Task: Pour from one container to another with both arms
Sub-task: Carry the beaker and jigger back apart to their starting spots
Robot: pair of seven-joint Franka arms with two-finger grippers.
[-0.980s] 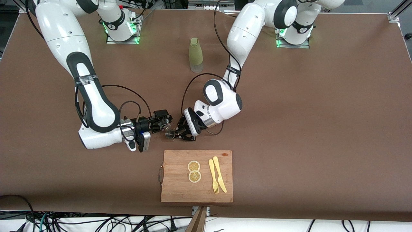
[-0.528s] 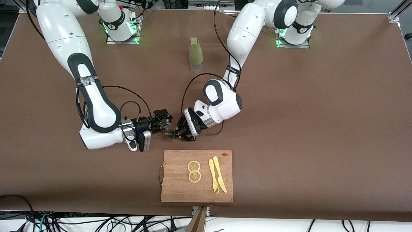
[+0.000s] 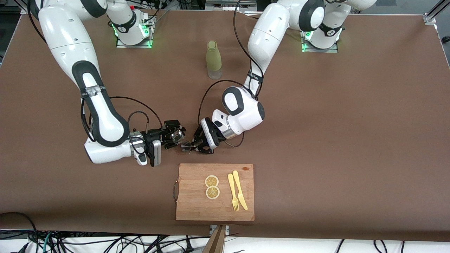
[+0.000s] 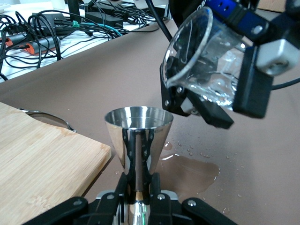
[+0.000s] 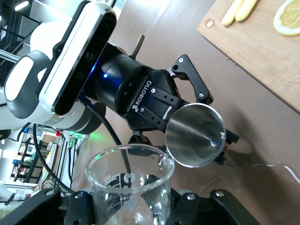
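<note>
A brown matte surface (image 3: 334,140) spans the scene, cables tangled along its edge nearest the front camera. A puddle (image 4: 187,169) wets it under the two hands. A wooden cutting board (image 3: 197,207) lies nearer the camera, carrying two lemon slices (image 3: 212,187), a yellow fork (image 3: 232,191) and a knife (image 3: 240,189). A green bottle (image 3: 213,59) stands between the arm bases. The left hand (image 3: 197,143) is clamped on a shiny steel jigger (image 4: 138,136), upright. The right hand (image 3: 174,135) grips a clear glass beaker (image 4: 206,63), tilted over it.
</note>
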